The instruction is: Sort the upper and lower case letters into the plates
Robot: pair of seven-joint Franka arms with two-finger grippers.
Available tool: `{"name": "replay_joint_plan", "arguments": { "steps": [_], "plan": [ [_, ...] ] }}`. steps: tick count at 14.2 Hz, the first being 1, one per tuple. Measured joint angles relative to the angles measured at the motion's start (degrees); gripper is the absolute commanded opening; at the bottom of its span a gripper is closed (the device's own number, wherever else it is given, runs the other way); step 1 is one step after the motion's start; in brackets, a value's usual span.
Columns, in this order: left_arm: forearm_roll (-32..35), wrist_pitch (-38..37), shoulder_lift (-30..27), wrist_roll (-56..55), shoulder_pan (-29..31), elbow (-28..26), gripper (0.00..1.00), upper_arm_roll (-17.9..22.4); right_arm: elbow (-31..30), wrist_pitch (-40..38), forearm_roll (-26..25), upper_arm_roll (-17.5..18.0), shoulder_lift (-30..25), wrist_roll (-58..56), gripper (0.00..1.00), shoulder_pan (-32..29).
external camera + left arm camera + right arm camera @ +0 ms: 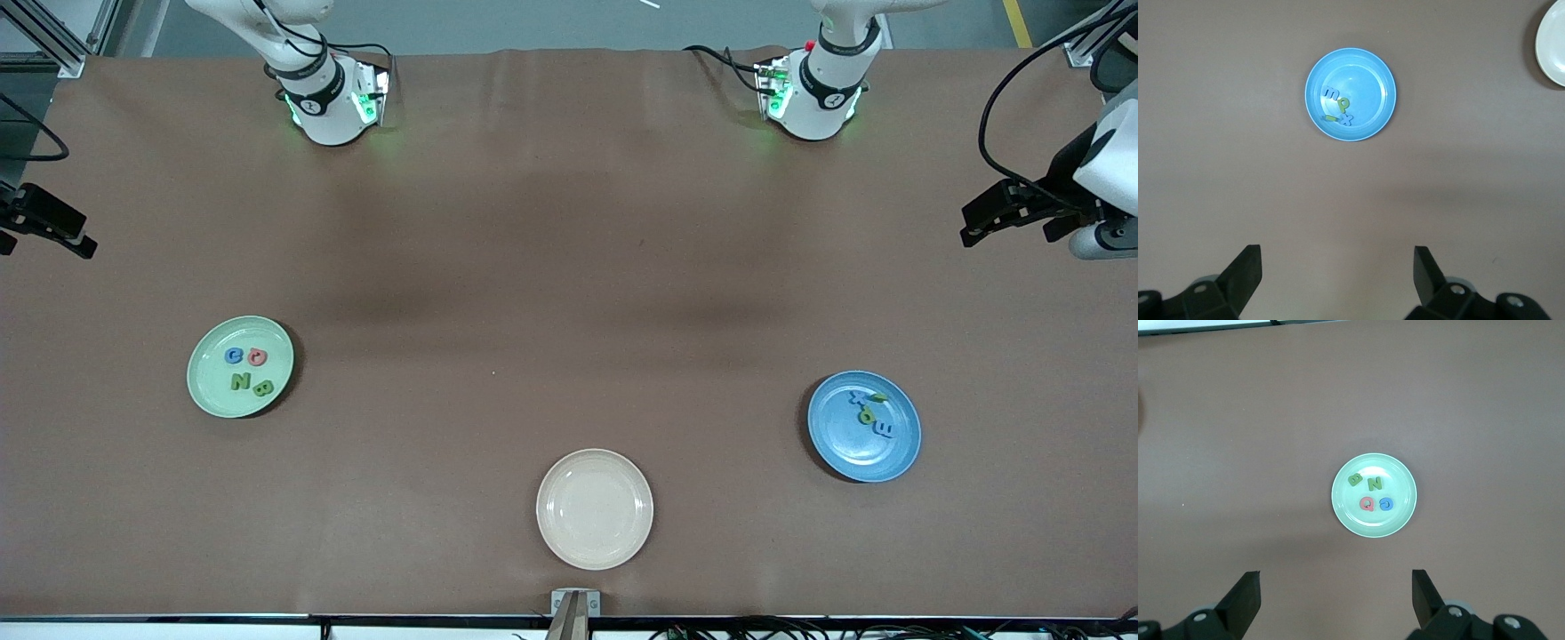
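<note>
The pale mint green plate lies toward the right arm's end and holds several letters: a blue one, a pink one and two green ones. It also shows in the right wrist view. The medium blue plate lies toward the left arm's end and holds several blue and green letters. It also shows in the left wrist view. My left gripper is open and empty, high over the table's left-arm end. My right gripper is open and empty, high over the right-arm end.
A cream-beige plate lies empty between the two plates, nearer to the front camera; its edge shows in the left wrist view. A brown cloth covers the table. The arm bases stand along the table's edge by the robots.
</note>
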Motion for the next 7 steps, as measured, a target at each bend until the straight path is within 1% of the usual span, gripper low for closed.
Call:
{"name": "replay_joint_plan", "arguments": {
  "steps": [3,7],
  "plan": [
    [0.0,0.1,0.0,0.1,1.0,0.2,1.0,0.0,0.7,0.0,0.0,0.0,0.0,0.0,1.0,0.0],
    [0.0,0.2,0.1,0.1,0.8,1.0,1.0,-0.1,1.0,0.0,0.0,0.0,0.0,0.1,1.0,0.0]
  ]
}}
